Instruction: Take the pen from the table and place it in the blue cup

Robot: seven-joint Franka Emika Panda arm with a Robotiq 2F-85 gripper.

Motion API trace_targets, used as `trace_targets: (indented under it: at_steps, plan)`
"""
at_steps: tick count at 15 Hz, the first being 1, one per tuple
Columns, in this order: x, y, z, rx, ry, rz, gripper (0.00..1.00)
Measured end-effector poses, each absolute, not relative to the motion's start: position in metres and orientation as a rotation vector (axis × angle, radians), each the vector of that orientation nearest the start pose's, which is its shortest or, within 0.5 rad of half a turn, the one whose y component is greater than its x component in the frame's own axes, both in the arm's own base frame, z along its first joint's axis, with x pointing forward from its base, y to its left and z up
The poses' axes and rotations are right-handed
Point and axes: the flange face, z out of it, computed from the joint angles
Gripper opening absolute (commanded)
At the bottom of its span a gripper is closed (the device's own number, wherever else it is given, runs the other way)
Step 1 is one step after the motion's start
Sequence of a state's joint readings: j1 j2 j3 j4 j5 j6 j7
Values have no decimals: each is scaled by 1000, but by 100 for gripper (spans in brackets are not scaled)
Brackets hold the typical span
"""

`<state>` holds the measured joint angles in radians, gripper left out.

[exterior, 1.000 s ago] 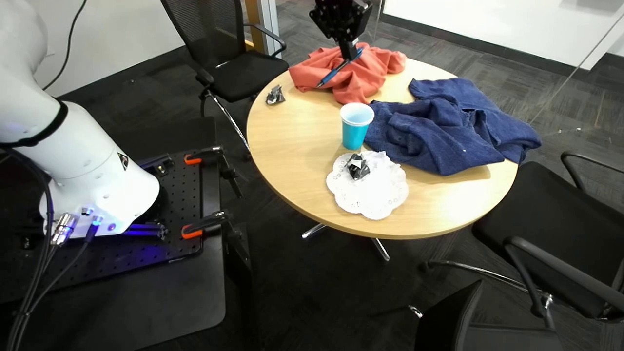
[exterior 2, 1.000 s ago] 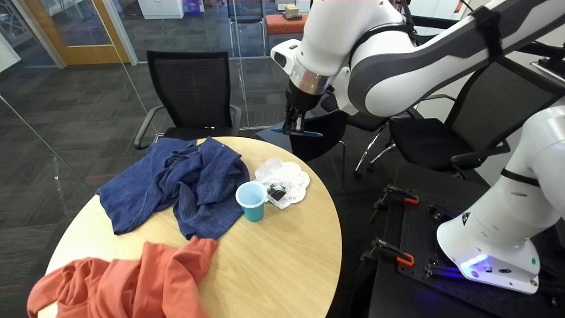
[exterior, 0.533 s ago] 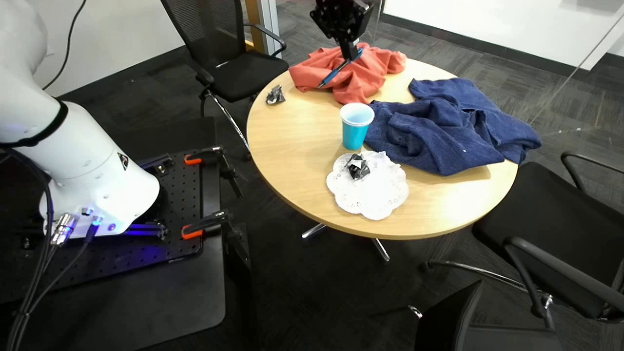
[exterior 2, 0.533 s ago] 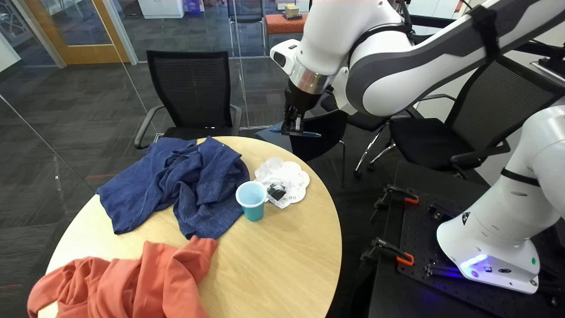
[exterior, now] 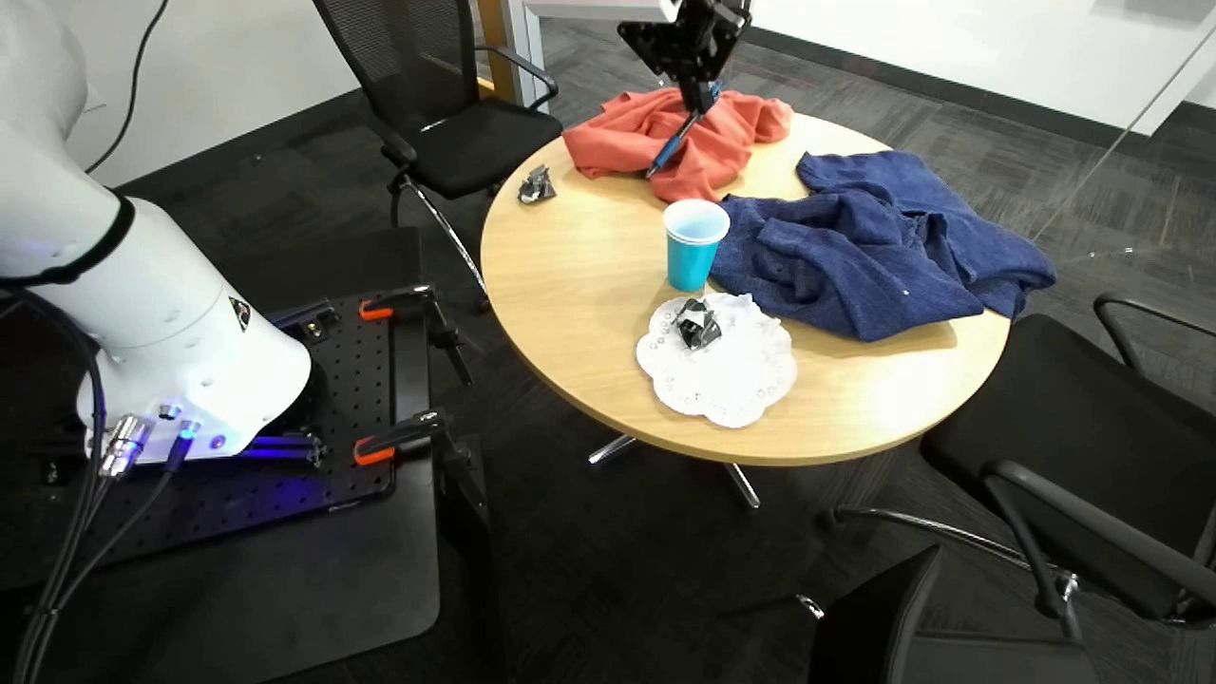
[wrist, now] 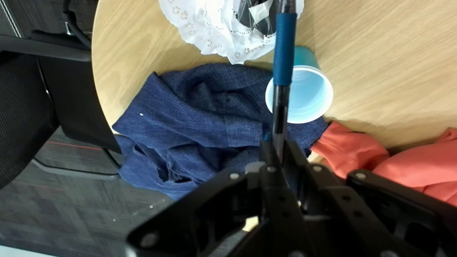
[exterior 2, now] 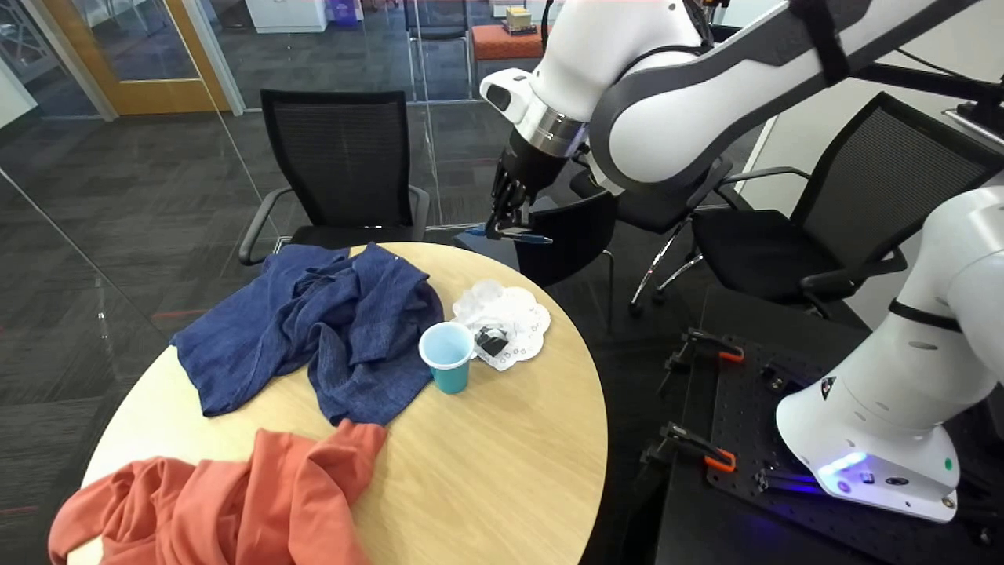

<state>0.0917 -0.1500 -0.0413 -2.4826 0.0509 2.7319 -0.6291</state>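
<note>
The gripper [wrist: 280, 150] is clamped on the pen [wrist: 284, 48] and holds it in the air, outside the blue cup [wrist: 310, 94]. In the wrist view the pen hides part of the cup's rim and is cut off at the top, while both exterior views show it on both sides of the gripper. Only in an exterior view is visible the crumpled wrapper [exterior: 537, 186] near the red cloth [exterior: 712, 157].

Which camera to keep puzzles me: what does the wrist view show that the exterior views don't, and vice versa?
Wrist view only: the pen crossing in front of the blue cup.
Exterior views only: the robot's base; in an exterior view, a crumpled scrap near the red cloth.
Shared: blue cup, red cloth, navy cloth, doily, and gripper holding pen.
</note>
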Motion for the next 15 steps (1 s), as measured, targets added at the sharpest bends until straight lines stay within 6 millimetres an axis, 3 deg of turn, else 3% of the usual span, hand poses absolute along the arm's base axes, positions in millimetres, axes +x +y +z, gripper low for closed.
trace_targets:
  at_steps: [15]
  plan:
    - [485,-7,368,-2598,-1172,-910,3]
